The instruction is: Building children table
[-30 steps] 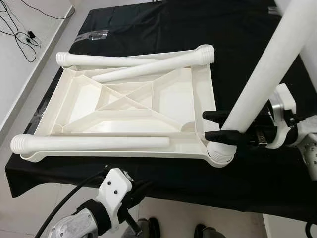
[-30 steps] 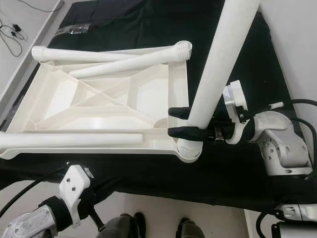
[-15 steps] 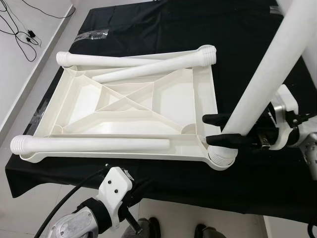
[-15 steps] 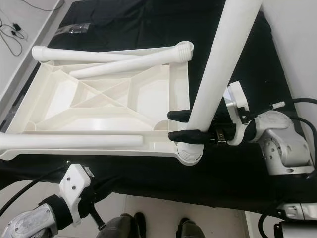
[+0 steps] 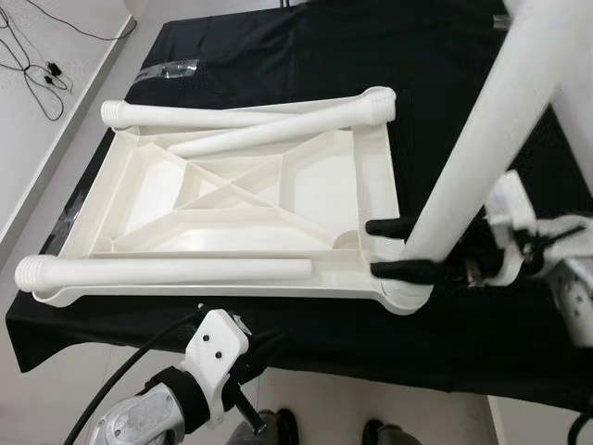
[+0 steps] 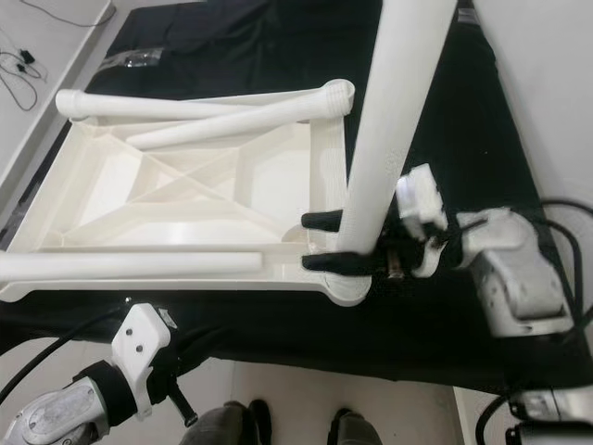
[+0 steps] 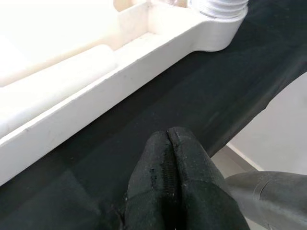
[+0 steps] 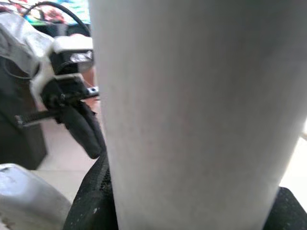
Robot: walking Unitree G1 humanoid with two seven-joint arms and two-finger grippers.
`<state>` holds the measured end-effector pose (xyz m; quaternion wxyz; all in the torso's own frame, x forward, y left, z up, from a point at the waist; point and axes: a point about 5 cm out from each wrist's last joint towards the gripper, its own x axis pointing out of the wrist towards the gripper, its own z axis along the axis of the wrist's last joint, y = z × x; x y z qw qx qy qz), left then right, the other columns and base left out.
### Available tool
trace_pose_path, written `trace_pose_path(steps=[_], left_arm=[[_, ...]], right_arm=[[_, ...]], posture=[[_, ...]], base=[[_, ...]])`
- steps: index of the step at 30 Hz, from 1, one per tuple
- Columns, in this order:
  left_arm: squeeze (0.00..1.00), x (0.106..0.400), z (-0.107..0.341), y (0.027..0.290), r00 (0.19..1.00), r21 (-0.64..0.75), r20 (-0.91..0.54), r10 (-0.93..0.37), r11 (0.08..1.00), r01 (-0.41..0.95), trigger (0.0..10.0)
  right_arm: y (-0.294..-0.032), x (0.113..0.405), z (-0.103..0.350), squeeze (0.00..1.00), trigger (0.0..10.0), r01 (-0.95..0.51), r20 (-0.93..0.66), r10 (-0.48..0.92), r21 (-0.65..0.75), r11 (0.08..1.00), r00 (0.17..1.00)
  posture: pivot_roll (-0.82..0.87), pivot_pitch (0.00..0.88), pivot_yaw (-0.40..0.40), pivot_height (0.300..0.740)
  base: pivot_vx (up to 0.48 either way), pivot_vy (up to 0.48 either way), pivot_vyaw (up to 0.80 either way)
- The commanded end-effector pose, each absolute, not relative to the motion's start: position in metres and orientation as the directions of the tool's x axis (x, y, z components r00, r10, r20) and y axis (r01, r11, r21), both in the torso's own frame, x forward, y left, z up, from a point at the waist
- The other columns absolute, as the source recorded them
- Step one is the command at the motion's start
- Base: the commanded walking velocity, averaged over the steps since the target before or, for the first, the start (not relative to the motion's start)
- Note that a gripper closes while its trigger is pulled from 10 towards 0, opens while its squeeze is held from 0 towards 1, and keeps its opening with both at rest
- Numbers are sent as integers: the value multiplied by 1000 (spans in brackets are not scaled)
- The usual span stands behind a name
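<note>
Down at the near left, the left gripper [image 7: 175, 182] hangs just off the front edge of the black-draped table [image 5: 278, 37], its two black fingers pressed together on nothing. Beyond it lies the white plastic tabletop [image 5: 236, 199], upside down on the cloth, so its ribbed underside faces up with crossing braces and raised walls forming shallow compartments. Three loose legs rest on it: one leg along the near edge [image 5: 167, 271] with its threaded end sticking out past the left corner, one leg along the far edge [image 5: 185, 116], and a slanted leg [image 5: 278, 132] running from the middle up to the far right corner. Further right, a fourth upright leg [image 6: 384, 130] stands tilted in the near right corner socket [image 5: 405, 297], its foot seated in the round collar there. The right gripper [image 5: 394, 248] is clamped on this leg just above the socket, one finger on each side. A coiled black cable [image 5: 37, 69] hangs against the pale wall at the far left, well apart from the table. A person's dark shoes [image 6: 338, 428] show on the floor at the bottom, beside the left arm.
</note>
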<state>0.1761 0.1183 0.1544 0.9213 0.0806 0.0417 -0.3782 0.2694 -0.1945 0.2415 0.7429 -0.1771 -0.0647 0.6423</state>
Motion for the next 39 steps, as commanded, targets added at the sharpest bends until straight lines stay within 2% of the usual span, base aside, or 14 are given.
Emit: trace_pose_path(steps=[1,10,16,19,21,22,24,28,30,35,36,39], left_arm=[[0,174,147,120,707,109,-182,-683,701,705,10000],[0,175,147,119,708,110,-180,-683,701,704,10000],[0,175,147,118,709,110,-180,-682,702,703,10000],[0,175,146,118,712,110,-179,-680,705,701,10000],[0,175,146,118,712,109,-178,-679,706,700,10000],[0,175,146,118,712,109,-178,-679,706,700,10000],[0,175,146,118,712,109,-177,-679,706,700,10000],[0,175,146,118,712,109,-177,-679,706,700,10000],[0,175,146,117,713,110,-177,-679,706,700,10000],[0,175,146,117,713,110,-176,-678,706,699,10000],[0,175,146,117,714,111,-176,-677,708,698,10000],[0,175,146,117,715,111,-176,-677,708,698,10000]], right_arm=[[-193,270,210,0,10000,-956,-224,955,-260,134,195],[-190,279,213,0,10000,-929,-227,940,-328,170,253],[-191,282,214,0,10000,-927,-240,936,-336,169,257],[-191,287,218,0,10000,-925,-219,932,-314,213,289],[-191,295,221,0,10000,-912,-188,920,-298,282,345],[-191,295,221,0,10000,-912,-188,920,-298,282,345],[-190,305,222,0,10000,-882,-151,891,-285,377,429],[-190,305,222,0,10000,-882,-151,891,-285,377,429],[-189,311,220,0,10000,-855,-141,864,-286,432,484],[-189,314,217,0,10000,-841,-145,847,-286,460,512],[-189,318,214,0,10000,-818,-140,822,-280,502,552],[-188,319,214,0,10000,-815,-132,818,-268,514,559]], posture=[[121,297,115,740],[123,296,112,740],[122,297,106,740],[120,297,102,740],[119,297,101,740],[119,297,101,740],[119,297,102,740],[119,297,102,740],[120,299,100,740],[122,298,100,740],[121,298,100,740],[120,298,100,740]], base=[[0,0,0],[0,0,0],[0,0,0],[0,0,0],[0,0,0],[0,0,0],[0,0,0],[0,0,0],[0,0,0],[0,0,0],[0,0,0],[0,0,0]])
